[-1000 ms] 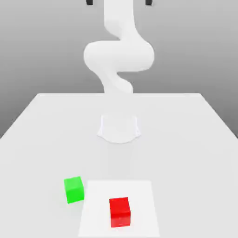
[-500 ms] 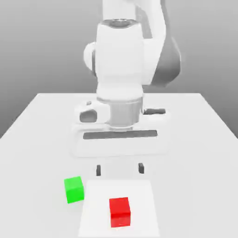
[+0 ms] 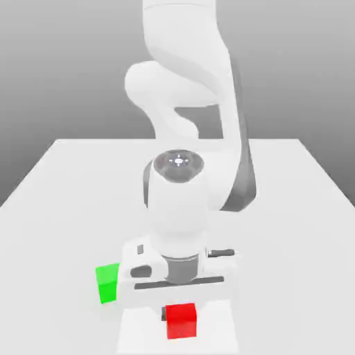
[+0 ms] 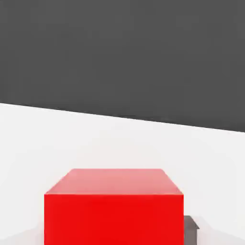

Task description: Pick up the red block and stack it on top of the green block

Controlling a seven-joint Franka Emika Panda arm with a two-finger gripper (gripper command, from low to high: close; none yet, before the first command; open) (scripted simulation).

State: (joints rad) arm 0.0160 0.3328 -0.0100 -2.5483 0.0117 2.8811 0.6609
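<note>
Reaching down over the near part of the white surface (image 3: 62,180), the white arm (image 3: 187,90) is placing its hand directly above the red block (image 3: 182,320), with the pincer (image 3: 182,308) pointing downward and closed in narrowly on that block. In the exterior view the hand's body is covering the block's top edge, and a dark fingertip (image 3: 163,313) is showing just at the block's side toward the exterior view's left. In the hand view the red block (image 4: 114,206) is sitting square and upright on the surface, with a dark fingertip (image 4: 191,228) touching its lower side. The red block is resting on a slightly brighter white patch (image 3: 222,333) of the surface. The green block (image 3: 106,283) is sitting on the surface toward the exterior view's left of the red block, near it but apart, partly hidden behind the hand's housing.
</note>
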